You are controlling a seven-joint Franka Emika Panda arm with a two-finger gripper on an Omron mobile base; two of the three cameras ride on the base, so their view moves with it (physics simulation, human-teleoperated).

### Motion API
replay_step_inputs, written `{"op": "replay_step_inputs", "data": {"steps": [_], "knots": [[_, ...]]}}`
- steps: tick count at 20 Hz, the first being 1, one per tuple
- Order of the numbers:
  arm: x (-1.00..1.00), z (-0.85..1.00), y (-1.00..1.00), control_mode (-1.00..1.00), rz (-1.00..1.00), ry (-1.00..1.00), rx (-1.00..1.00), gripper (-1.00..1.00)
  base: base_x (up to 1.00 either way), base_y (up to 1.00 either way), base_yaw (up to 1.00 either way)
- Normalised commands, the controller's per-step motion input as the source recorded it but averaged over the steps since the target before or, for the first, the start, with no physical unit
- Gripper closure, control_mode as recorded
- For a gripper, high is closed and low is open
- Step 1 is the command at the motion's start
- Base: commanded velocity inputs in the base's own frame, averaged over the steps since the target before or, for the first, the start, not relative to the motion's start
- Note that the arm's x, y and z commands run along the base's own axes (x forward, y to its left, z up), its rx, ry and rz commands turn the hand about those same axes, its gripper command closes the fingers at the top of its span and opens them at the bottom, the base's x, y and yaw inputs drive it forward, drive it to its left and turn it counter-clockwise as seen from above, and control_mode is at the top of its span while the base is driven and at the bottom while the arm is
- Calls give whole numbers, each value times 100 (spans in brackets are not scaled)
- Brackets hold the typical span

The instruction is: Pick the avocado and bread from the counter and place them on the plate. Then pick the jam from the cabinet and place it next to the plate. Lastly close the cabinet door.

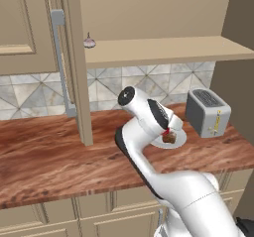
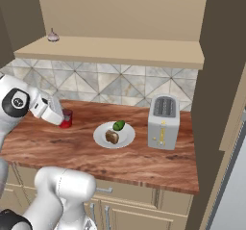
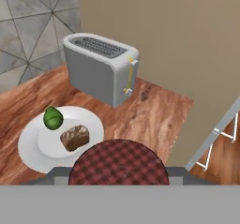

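The counter (image 2: 144, 157) runs left to right under the open cabinet (image 2: 120, 51), whose door (image 1: 74, 57) stands swung out on the left in the left base view, its grey handle (image 1: 60, 62) toward the camera. On the cabinet shelf, far left, sits a garlic bulb (image 2: 53, 36). A grey toaster (image 2: 163, 121) stands on the counter to the right, near the back wall. The white plate (image 2: 101, 136) lies just left of the toaster, apart from it. On the plate rest the bread (image 2: 112, 137), nearer the camera, and the avocado (image 2: 118, 125) just behind it; the two sit close together, and whether they touch is unclear. The jam (image 2: 67, 119) is left of the plate, held in the air, well above the counter. The gripper (image 2: 63, 120) is clamped around the jar, and in the hand view the checked red lid (image 3: 118, 164) sits between the finger tips.
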Motion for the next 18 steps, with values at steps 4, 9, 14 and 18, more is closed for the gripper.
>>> {"op": "replay_step_inputs", "data": {"steps": [4,9,14,18], "knots": [[39,-31,33,-100,-9,0,-1,100,0,0,0],[6,-33,23,-100,-5,0,0,100,0,0,0],[0,-31,3,-100,-2,-1,-1,100,0,0,0],[0,-40,0,-100,0,-1,-2,100,0,0,0]]}}
